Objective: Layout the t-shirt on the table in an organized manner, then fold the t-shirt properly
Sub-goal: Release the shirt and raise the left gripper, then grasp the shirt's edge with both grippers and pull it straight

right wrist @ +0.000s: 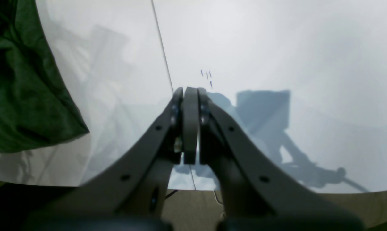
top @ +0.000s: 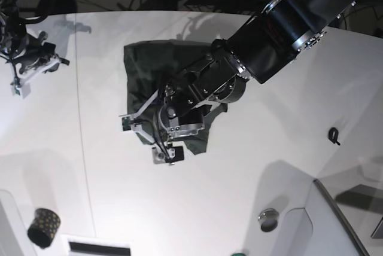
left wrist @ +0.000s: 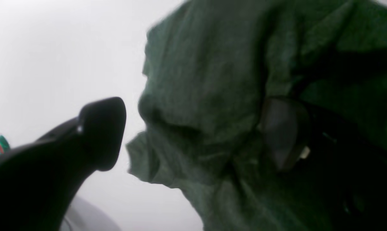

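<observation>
- The t-shirt [top: 149,67] lies dark green and mostly spread out at upper centre of the base view, on the white counter [top: 251,166], still rumpled at its lower end.
- The left end effector [top: 157,131] hovers right at the t-shirt's lower edge in that view, its arm reaching in from the upper right, so this is clearly the nearer arm.
- In the left wrist view, the left end effector [left wrist: 193,134] is spread wide: 1 dark finger [left wrist: 100,131] stands clear at lower left over bare counter, the other finger [left wrist: 283,131] lies against the t-shirt [left wrist: 212,80] on the right.
- A rumpled fold of cloth sits between the 2 fingers but nothing is pinched, I judge.
- The right end effector [top: 27,67] waits at the far upper left of the base view, well apart from the t-shirt.
- The right wrist view shows the right end effector [right wrist: 190,93] pressed together on nothing, with only an edge of the t-shirt [right wrist: 23,89] at the frame's left.
- From the left end effector the bulk of the cloth lies up-frame in the base view; the t-shirt's long axis runs roughly top to bottom there.
- My call: the next grasp belongs to the left arm, closing on that near fold.
</observation>
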{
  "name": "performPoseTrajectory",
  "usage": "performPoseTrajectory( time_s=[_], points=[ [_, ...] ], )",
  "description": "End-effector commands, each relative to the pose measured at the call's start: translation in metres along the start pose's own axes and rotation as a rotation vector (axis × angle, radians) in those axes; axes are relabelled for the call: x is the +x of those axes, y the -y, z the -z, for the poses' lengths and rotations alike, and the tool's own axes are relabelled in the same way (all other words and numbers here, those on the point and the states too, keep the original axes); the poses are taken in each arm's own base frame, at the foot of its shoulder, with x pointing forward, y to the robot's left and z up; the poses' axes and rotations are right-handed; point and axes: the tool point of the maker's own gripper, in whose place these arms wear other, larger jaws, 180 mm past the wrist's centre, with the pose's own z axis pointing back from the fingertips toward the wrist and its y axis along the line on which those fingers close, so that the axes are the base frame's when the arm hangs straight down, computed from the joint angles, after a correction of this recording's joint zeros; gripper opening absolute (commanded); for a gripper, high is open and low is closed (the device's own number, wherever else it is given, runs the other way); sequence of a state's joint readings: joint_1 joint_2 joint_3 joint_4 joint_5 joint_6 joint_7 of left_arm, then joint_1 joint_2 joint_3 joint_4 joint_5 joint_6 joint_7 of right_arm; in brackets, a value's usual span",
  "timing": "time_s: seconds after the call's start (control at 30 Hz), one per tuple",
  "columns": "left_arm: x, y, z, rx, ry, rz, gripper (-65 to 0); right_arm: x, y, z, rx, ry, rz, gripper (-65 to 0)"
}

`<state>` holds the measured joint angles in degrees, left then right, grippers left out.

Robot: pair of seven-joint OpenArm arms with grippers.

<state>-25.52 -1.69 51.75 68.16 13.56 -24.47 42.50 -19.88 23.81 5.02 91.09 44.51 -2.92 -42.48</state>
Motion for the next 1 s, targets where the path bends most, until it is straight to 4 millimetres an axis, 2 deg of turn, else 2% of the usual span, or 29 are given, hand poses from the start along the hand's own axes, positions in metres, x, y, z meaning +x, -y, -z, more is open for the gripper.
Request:
performPoseTrajectory(
  time_s=[0.0, 0.13, 0.23, 0.33, 0.4, 0.43, 0.47, 0.57, 0.6, 0.8, 0.87, 0.97],
  points=[
    [0.02, -0.025, -0.012, 0.063, 0.048, 0.007, -0.7, 0.014, 0.001, -0.005, 0.004, 0.038, -0.024, -64.4],
    [0.026, -0.041, -0.036, 0.13, 0.047, 0.028, -0.7, 0.014, 0.0, -0.005, 0.006, 0.037, -0.026, -64.4],
    [0.02, -0.05, -0.056, 0.179, 0.026, 0.038, -0.8, 0.018, -0.003, -0.004, 0.012, 0.044, -0.031, -64.4],
    [-0.001, -0.056, -0.079, 0.219, 0.002, -0.049, -1.2, 0.02, -0.006, -0.005, 0.02, 0.053, -0.034, -64.4],
    [-0.021, -0.054, -0.091, 0.236, 0.006, -0.155, -4.6, 0.018, -0.021, -0.004, 0.051, 0.053, -0.048, -64.4],
    [-0.035, -0.052, -0.096, 0.241, -0.002, -0.217, -11.4, 0.018, -0.029, -0.004, 0.067, 0.055, -0.059, -64.4],
    [-0.047, -0.049, -0.101, 0.249, -0.006, -0.278, -22.2, 0.018, -0.037, -0.005, 0.084, 0.058, -0.077, -64.4],
    [-0.078, -0.03, -0.11, 0.246, -0.033, -0.41, -59.6, 0.017, -0.061, -0.006, 0.134, 0.061, -0.117, -64.4],
    [-0.083, -0.022, -0.112, 0.241, -0.032, -0.437, -65.0, 0.017, -0.072, -0.006, 0.156, 0.06, -0.136, -64.4],
    [-0.116, 0.038, -0.114, 0.199, 0.003, -0.645, -65.0, 0.001, -0.133, 0.003, 0.283, 0.006, -0.269, -64.4],
    [-0.13, 0.047, -0.117, 0.218, 0.021, -0.702, -65.0, -0.004, -0.144, 0.004, 0.304, -0.006, -0.294, -64.4],
    [-0.161, 0.053, -0.124, 0.267, 0.013, -0.78, -65.0, -0.006, -0.157, 0.004, 0.335, 0.01, -0.316, -64.4]
  ],
)
